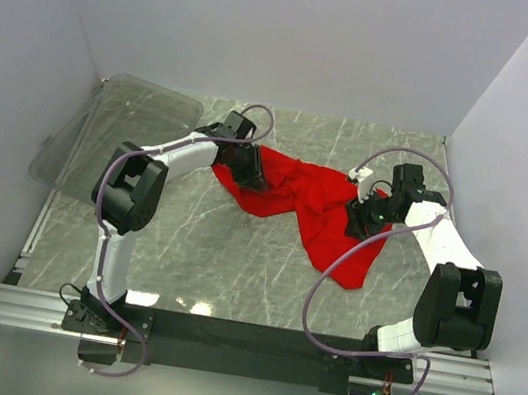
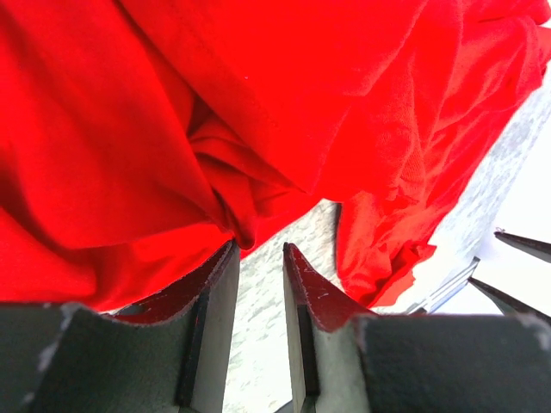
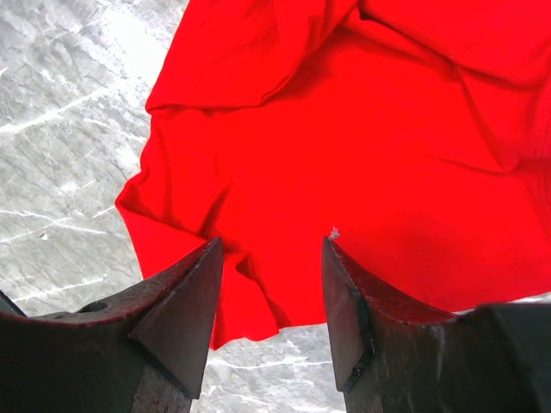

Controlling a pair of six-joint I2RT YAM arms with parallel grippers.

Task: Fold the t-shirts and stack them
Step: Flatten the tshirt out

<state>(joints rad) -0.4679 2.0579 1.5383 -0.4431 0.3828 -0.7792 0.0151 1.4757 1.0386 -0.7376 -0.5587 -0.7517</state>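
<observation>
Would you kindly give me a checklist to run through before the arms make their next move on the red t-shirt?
1. The left end effector is open, with bare table showing between its jaws: ok.
2. The right end effector is open, poised over the cloth: ok.
3. The t-shirt is spread flat for folding: not ok, it lies crumpled.
4. The t-shirt is apart from the plastic bin: ok.
5. Which edge is collar and which is hem: cannot tell.

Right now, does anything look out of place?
The red t-shirt lies crumpled in a twisted diagonal heap, not flat. The clear bin at the far left sits askew, seemingly overhanging the table edge.
</observation>
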